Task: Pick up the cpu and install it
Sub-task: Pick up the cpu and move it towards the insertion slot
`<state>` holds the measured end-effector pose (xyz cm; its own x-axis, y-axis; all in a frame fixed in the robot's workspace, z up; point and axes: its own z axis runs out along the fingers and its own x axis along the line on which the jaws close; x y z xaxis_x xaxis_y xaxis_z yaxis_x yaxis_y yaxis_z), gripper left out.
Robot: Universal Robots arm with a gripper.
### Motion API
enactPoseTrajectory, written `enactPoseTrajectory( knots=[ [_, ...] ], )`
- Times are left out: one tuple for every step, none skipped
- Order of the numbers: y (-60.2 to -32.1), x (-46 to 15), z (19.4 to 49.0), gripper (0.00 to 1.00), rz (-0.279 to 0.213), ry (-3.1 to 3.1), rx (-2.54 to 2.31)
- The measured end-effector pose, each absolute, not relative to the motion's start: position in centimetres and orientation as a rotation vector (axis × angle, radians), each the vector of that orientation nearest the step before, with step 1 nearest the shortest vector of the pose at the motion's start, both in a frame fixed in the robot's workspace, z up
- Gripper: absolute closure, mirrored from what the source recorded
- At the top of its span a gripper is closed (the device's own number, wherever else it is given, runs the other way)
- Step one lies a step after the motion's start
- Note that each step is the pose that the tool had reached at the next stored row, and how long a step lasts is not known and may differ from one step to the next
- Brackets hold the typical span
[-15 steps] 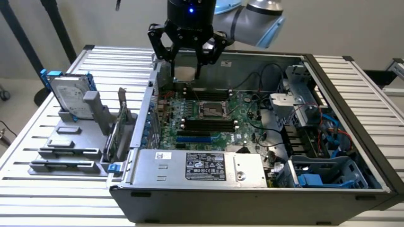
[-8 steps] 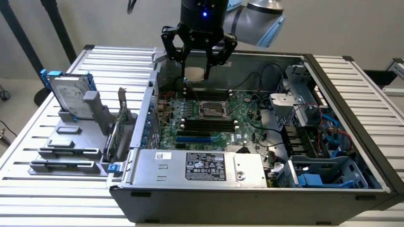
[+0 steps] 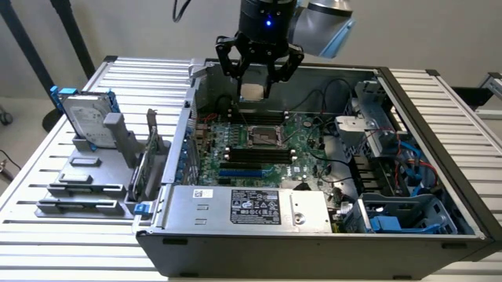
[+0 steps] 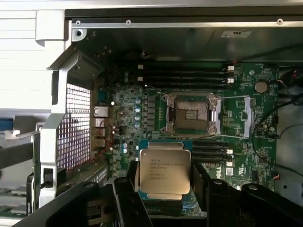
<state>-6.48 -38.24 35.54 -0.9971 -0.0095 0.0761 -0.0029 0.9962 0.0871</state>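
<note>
Hanging over the open case [image 3: 314, 258], the gripper [image 3: 255, 88] has its jaws closed on the cpu [image 3: 251, 92], pinching it by two opposite edges. The cpu is off the board, in the air above the rear part of the motherboard [image 3: 302, 144] and clear of the socket [image 3: 265, 136], which lies just in front of it in the exterior view. From the wrist view, the cpu [image 4: 164, 171] sits flat between the black fingers [image 4: 129, 189], its silver top with printed text facing the camera, and the socket [image 4: 191, 113] lies uncovered beyond it. On the slatted surface [image 3: 39, 158], at the exterior view's left, a hard drive [image 3: 84, 120] stands upright in a grey rack [image 3: 86, 188].
</note>
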Motion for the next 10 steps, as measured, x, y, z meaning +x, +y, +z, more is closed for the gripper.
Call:
enactPoseTrajectory(
  knots=[
    [-38.0,-6.3,35.4,0.46,-0.134,-3.062,0.009],
    [-37.7,-6.1,35.2,0.46,-0.134,-3.062,0.009],
    [-37.4,-5.9,35.0,0.46,-0.134,-3.062,0.009],
    [-37.1,-5.7,34.8,0.46,-0.135,-3.062,0.01],
    [-36.9,-5.5,34.6,0.46,-0.135,-3.062,0.01],
    [-36.6,-5.3,34.4,0.46,-0.135,-3.062,0.009],
    [-36.3,-5.1,34.3,0.46,-0.135,-3.062,0.01],
    [-36.1,-4.9,34.1,0.46,-0.135,-3.062,0.01],
    [-35.8,-4.7,33.9,0.46,-0.135,-3.062,0.01],
    [-35.5,-4.5,33.7,0.46,-0.135,-3.062,0.01]
  ],
)
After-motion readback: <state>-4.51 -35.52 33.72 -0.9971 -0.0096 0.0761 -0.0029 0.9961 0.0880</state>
